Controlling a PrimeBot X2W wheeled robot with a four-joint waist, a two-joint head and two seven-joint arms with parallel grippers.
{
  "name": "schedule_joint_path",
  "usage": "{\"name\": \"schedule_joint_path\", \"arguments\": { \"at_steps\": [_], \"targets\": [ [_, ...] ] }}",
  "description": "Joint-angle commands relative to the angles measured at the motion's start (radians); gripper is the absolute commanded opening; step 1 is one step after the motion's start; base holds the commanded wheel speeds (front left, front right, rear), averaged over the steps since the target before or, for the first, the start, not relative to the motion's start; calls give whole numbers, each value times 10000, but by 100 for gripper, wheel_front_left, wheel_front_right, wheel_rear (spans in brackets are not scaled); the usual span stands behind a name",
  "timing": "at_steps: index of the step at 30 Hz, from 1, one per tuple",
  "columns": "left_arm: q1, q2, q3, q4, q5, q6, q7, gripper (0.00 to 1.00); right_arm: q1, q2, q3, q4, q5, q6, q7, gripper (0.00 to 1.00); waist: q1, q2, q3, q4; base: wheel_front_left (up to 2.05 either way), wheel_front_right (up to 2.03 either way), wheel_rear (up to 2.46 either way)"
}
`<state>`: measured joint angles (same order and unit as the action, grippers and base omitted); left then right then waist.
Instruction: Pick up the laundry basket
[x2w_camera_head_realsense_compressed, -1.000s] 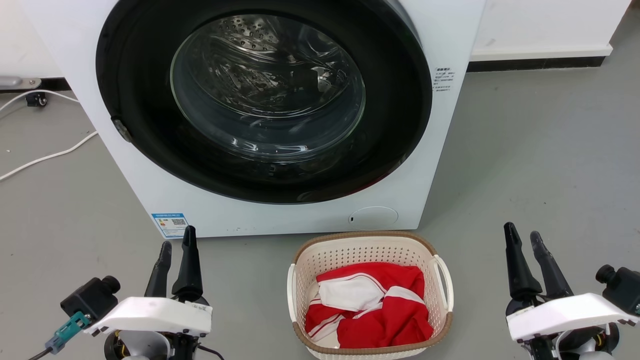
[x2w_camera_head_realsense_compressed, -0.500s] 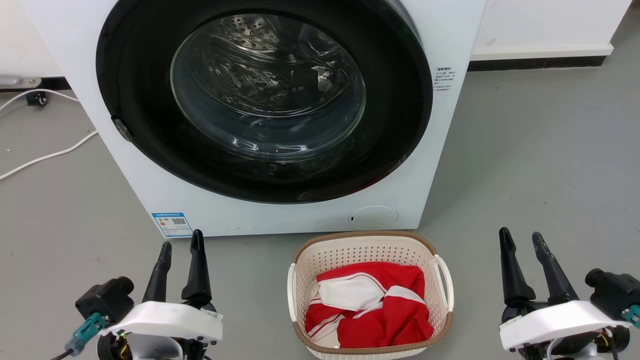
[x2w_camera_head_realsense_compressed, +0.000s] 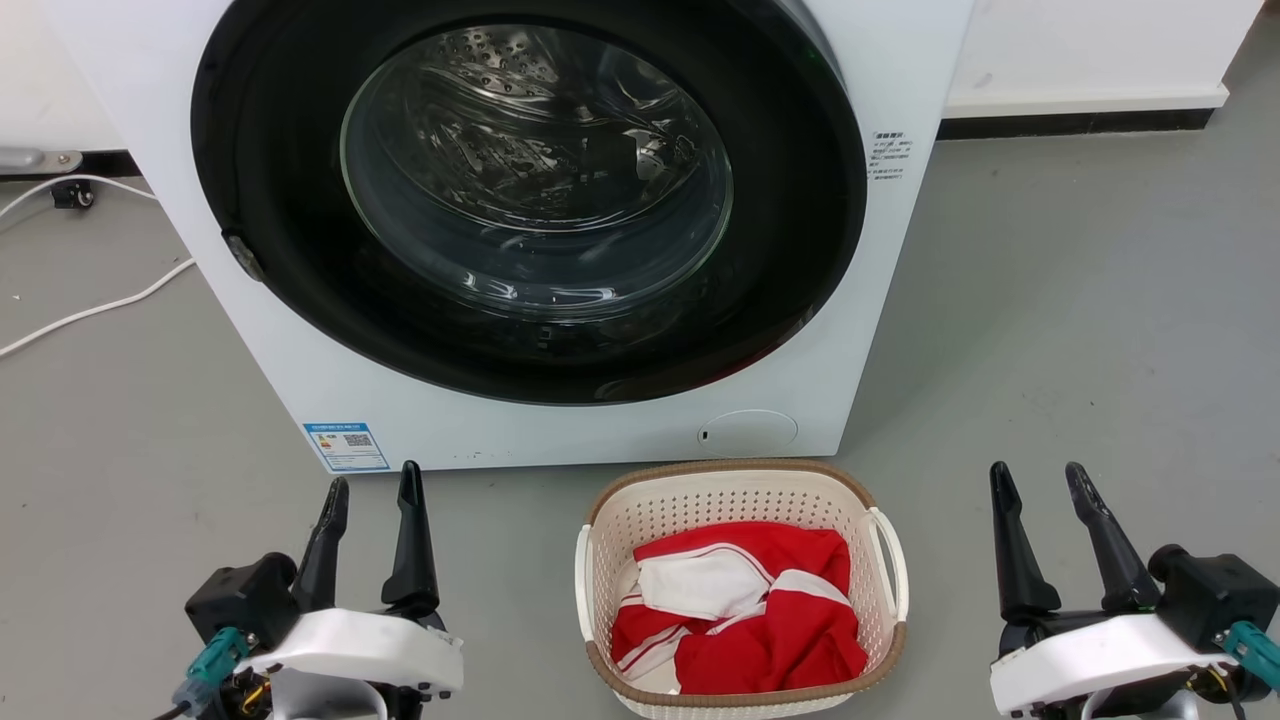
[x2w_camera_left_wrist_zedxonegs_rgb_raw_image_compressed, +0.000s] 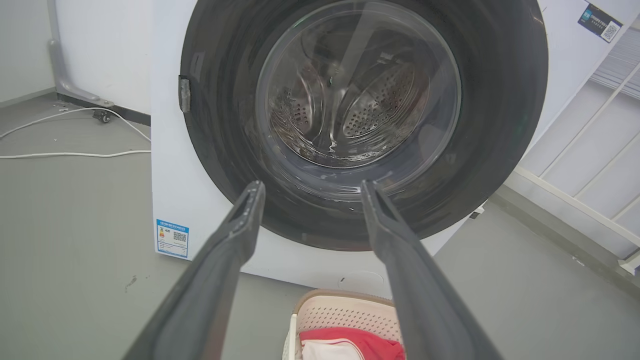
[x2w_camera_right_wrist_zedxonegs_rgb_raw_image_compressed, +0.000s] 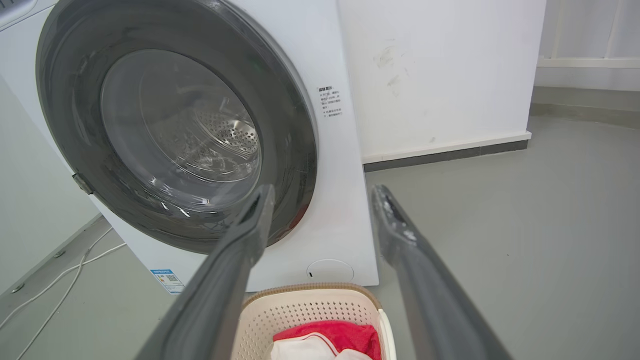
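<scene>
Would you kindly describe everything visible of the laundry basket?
The laundry basket is cream-white perforated plastic, rounded-rectangular, with a brown woven-look rim and white loop handles on both sides. It stands upright on the grey floor just before the washer, holding a crumpled red-and-white garment. The left hand and right hand flank it, open, touching nothing.

Head view: high, tilted down on washer (x2w_camera_head_realsense_compressed: 560, 440) front and floor (x2w_camera_head_realsense_compressed: 1050, 350). Left wrist view: low, left of laundry basket (x2w_camera_left_wrist_zedxonegs_rgb_raw_image_compressed: 345, 317), facing the door (x2w_camera_left_wrist_zedxonegs_rgb_raw_image_compressed: 357, 100) close. Right wrist view: low, from basket's right, angled likewise. All three share door and basket.
</scene>
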<state>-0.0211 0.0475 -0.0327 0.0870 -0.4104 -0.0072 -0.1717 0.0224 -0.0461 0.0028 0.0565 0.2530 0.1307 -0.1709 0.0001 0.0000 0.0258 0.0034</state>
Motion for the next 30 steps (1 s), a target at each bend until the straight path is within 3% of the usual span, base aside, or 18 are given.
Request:
{"name": "schedule_joint_path", "arguments": {
  "at_steps": [1,30],
  "targets": [
    [58,32,-34,-127,235,47,-88,100,34,-50,20,-150,-248,0,-89,100,0,0,1,4,0,0,0],
    [228,37,-218,-293,2662,257,-704,100,237,-60,14,-400,-2977,-1,-714,100,-1,0,123,13,0,0,0]
  ]
}}
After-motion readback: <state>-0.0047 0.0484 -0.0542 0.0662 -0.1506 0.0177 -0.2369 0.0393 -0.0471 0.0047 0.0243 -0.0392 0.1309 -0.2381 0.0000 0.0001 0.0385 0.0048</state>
